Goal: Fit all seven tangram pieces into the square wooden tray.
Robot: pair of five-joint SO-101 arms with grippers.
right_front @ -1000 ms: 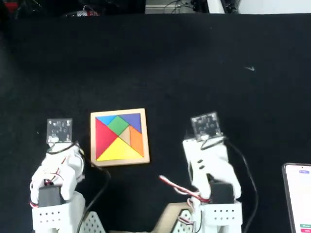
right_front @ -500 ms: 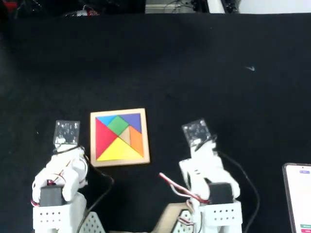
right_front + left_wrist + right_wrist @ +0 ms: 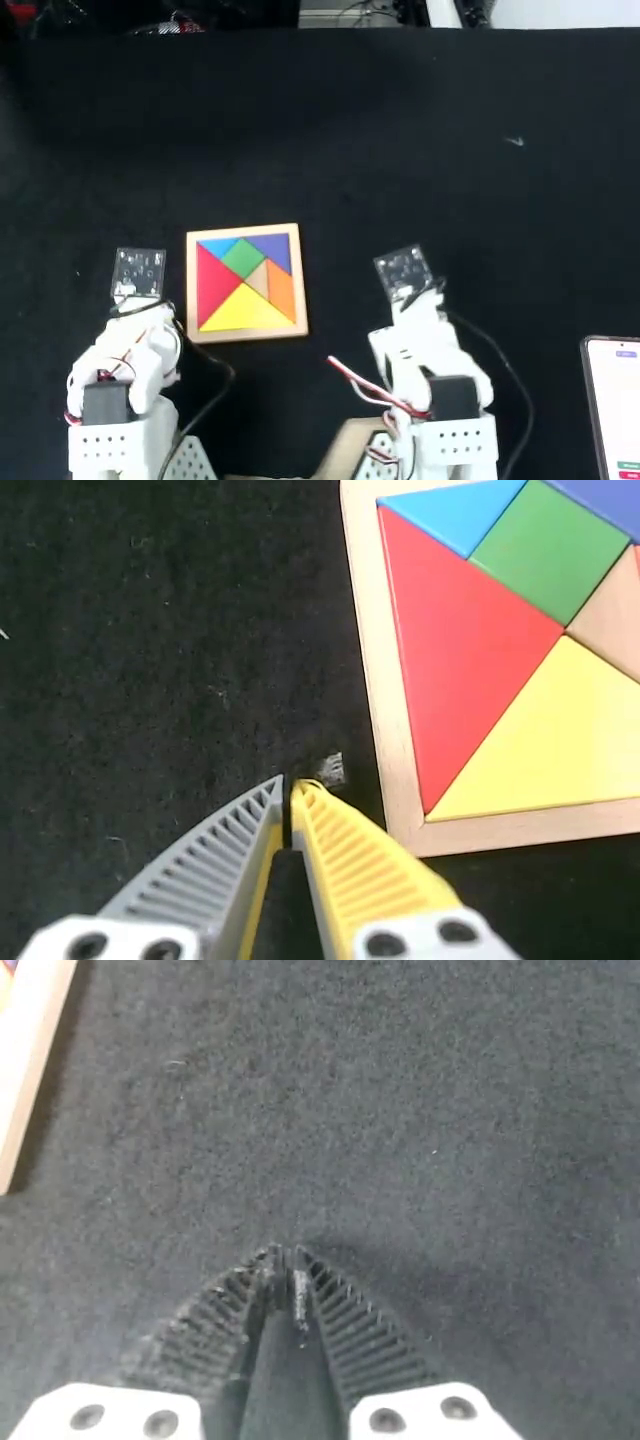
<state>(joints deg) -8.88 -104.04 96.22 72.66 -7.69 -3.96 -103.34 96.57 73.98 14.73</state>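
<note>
Seven tangram pieces [image 3: 222,285], one square wooden tray [image 3: 246,331], two arms [image 3: 125,370], one phone [image 3: 612,400].

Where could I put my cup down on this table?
The far black cloth beyond the wooden tray is bare, side to side. Smaller patches lie between tray and right arm, and between that arm and the phone. Around the left arm and cables, it is crowded.

The light is soft and even, coming from above. The black surface [image 3: 420,150] looks very dark. The tray [image 3: 191,290] looks bright on it. A faint shadow lies under the right fingers [image 3: 345,1315].
</note>
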